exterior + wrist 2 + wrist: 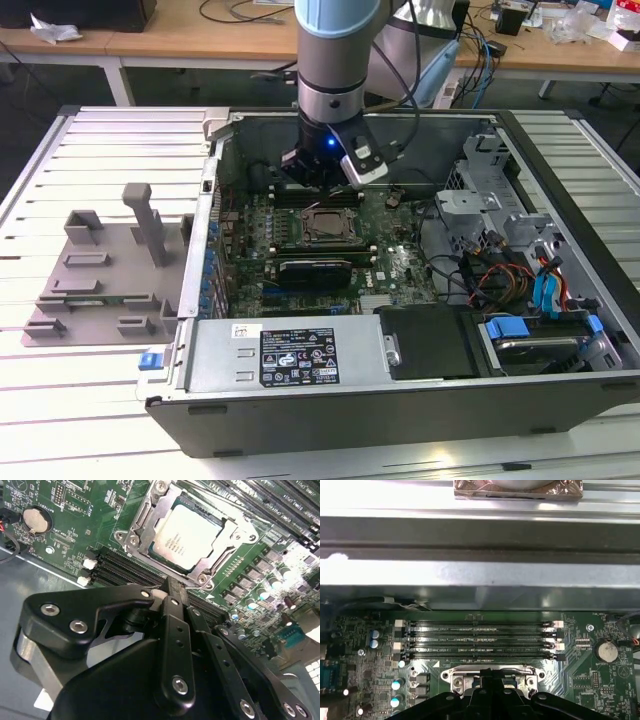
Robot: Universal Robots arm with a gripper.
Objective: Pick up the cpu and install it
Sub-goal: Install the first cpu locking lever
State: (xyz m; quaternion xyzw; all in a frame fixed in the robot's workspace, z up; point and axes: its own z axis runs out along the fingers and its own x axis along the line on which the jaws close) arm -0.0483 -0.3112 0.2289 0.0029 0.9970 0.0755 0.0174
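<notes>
Slatted white table (90, 150), wooden desks (200, 40) behind

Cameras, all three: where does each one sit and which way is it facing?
Exterior view: off the arm, looking down into the open computer case; the arm and gripper show.
Second wrist view: on the arm, facing the cpu in its socket, past the gripper's linkage.
First wrist view: on the arm, facing the memory slots.
Both wrist views share the motherboard.

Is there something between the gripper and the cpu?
Only the socket frame's edge. In the second wrist view the cpu lies bare in its socket frame, top uncovered, with the gripper just beside it.
</notes>
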